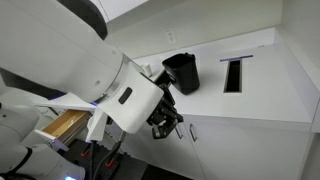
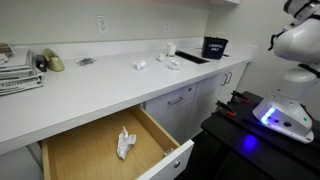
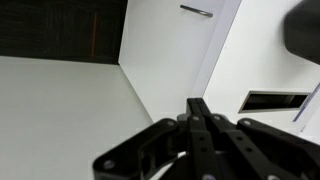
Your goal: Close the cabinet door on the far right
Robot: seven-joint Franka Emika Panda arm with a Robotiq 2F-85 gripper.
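In the wrist view a white cabinet door [image 3: 168,48] with a short dark bar handle [image 3: 196,11] stands beyond my gripper [image 3: 198,104]. The black fingers are shut together and hold nothing. A second large white flat surface [image 3: 60,120] meets that panel along an edge at the lower left; I cannot tell whether the door is open or closed. In an exterior view my gripper [image 1: 165,125] hangs above counter height, away from the white base-cabinet fronts [image 1: 235,140] and their small dark handles [image 1: 193,131].
A black bin [image 1: 182,72] [image 2: 214,47] stands on the white counter [image 2: 100,80] near a narrow dark slot. A light wooden drawer [image 2: 95,150] is pulled out with a crumpled white item [image 2: 124,143] inside. Small objects and stacked papers [image 2: 18,72] lie on the counter.
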